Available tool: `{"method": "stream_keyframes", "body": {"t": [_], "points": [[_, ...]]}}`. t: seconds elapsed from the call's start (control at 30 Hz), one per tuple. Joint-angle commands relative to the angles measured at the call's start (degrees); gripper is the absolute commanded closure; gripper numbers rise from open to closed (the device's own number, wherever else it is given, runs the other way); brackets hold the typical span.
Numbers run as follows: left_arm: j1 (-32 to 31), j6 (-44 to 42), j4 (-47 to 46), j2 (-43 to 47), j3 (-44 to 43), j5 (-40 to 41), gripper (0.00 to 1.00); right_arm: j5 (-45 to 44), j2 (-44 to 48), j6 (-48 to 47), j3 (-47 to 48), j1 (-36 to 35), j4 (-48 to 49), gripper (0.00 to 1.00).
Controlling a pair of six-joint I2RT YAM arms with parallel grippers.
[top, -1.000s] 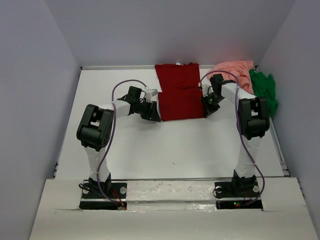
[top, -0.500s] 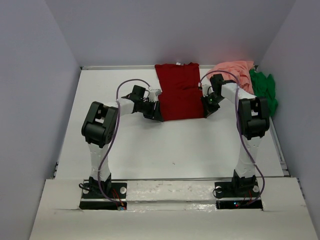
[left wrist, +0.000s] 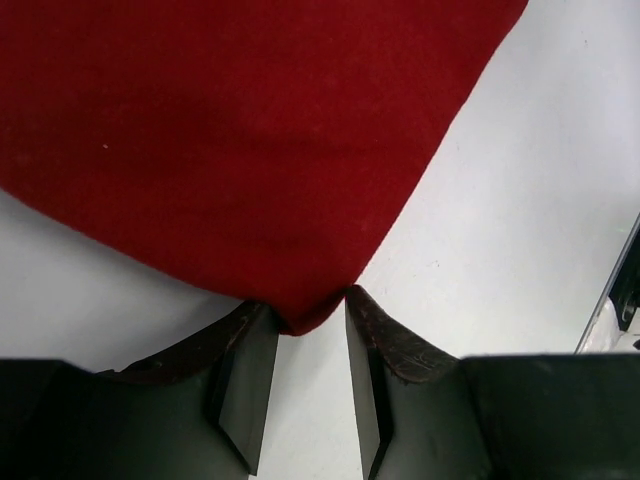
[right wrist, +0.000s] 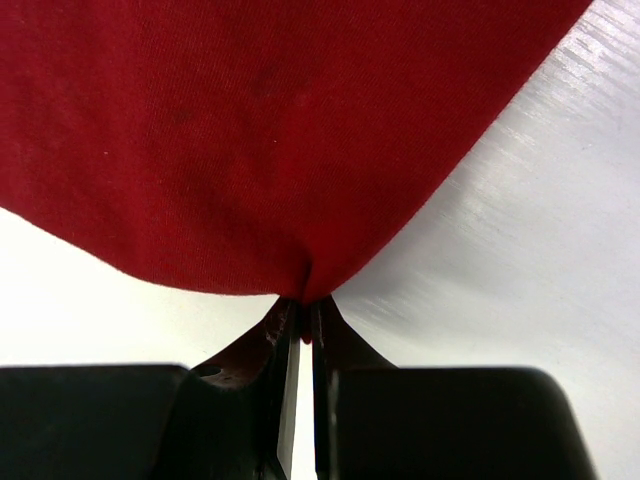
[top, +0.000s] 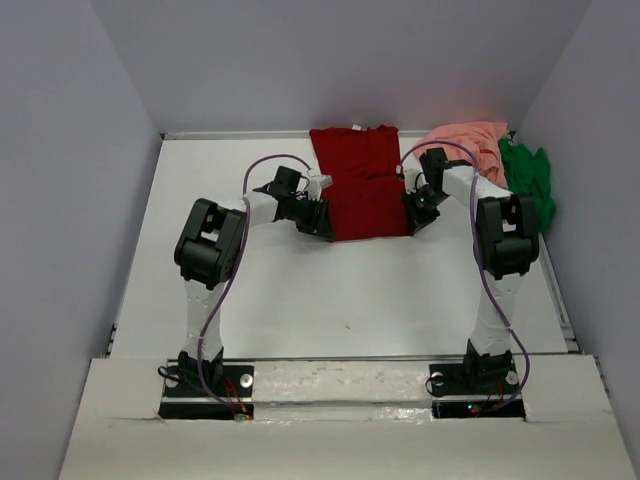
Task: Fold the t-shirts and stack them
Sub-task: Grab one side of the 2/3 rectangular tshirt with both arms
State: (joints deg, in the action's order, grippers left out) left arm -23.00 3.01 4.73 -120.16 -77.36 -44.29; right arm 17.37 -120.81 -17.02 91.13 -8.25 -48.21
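Observation:
The dark red t-shirt (top: 358, 180) lies flat at the back middle of the table, folded into a long strip. My left gripper (top: 322, 228) is open at its near left corner; in the left wrist view the corner (left wrist: 300, 318) sits between the spread fingers (left wrist: 248, 370). My right gripper (top: 414, 222) is shut on the near right corner, the cloth (right wrist: 306, 290) pinched between the fingers (right wrist: 283, 350). The salmon pink t-shirt (top: 470, 143) and the bright green t-shirt (top: 530, 180) lie crumpled at the back right.
The white table (top: 350, 290) ends at a raised rim along its right edge (top: 558, 290) and at the back wall. Grey walls close in on both sides.
My left gripper has moved right, from beside the dark red t-shirt to its near left corner. The right gripper and the shirts have not moved.

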Motion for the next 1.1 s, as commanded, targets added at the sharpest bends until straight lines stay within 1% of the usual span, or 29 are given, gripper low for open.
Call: {"method": "stream_keyframes", "body": {"t": [0.0,0.1,0.17,0.2,0.23,0.27,0.33,0.4,0.47,0.63,0.67,0.7,0.73,0.87,0.97,1.07], "points": [[-1.34,-1.25,3.79,-2.27,-1.65,-0.35,0.54,-1.9,-1.79,-1.18,0.1,0.08,-2.15,1.0],[-1.95,-1.86,4.14,-2.1,-1.92,0.17,0.54,-1.9,-2.14,-1.27,0.36,0.08,-2.24,1.0],[-2.13,-2.12,4.41,-1.84,-1.91,0.08,0.58,-1.98,-2.23,-1.35,0.54,0.08,-2.33,1.0],[-2.13,-2.47,4.5,-1.66,-1.83,0.61,0.63,-1.98,-2.23,-1.44,0.45,0.08,-2.33,1.0],[-2.13,-2.56,4.76,-1.57,-1.83,0.61,0.65,-1.98,-2.23,-1.44,0.36,0.08,-2.33,1.0],[-2.22,-2.65,4.93,-1.4,-1.91,1.22,0.73,-1.98,-2.15,-1.44,0.19,0.08,-2.33,1.0],[-2.13,-2.74,5.37,-1.04,-1.91,1.49,0.8,-1.9,-1.88,-1.53,0.01,0.08,-2.33,1.0],[-2.22,-4.58,5.81,-0.34,-1.74,2.36,0.91,-1.46,-1.27,-1.44,-0.16,0.08,-2.33,1.0],[-2.22,-5.63,6.95,0.45,-1.91,3.15,1.0,-1.28,-0.39,-1.35,-0.43,0.08,-2.42,1.0],[-2.13,-9.42,9.15,3.26,-1.83,4.92,1.0,-0.76,2.68,-1.7,-1.31,0.08,-3.21,1.0],[-2.05,-9.68,9.94,3.87,-1.83,4.13,1.0,-0.75,3.21,-1.79,-1.48,0.08,-3.73,1.0],[-1.96,-12.38,11.08,3.79,-2.26,-1.88,1.0,-0.75,3.74,-1.97,-1.57,0.08,-4.0,1.0],[-1.78,-13.8,12.92,3.62,-3.05,-3.24,1.0,-0.75,4.79,-2.06,-1.66,0.08,-4.52,1.0],[-1.34,-18.73,16.44,4.84,-3.67,-2.03,1.0,-0.75,7.87,-2.5,-2.19,0.08,-6.37,1.0],[-0.03,-22.86,20.3,5.99,-4.2,-3.08,1.0,-1.19,10.77,-3.37,-3.33,0.08,-7.95,1.0],[0.24,-28.29,26.97,6.95,-4.2,-4.05,1.0,-1.46,14.1,-4.25,-5.52,0.08,-8.92,1.0]]}}
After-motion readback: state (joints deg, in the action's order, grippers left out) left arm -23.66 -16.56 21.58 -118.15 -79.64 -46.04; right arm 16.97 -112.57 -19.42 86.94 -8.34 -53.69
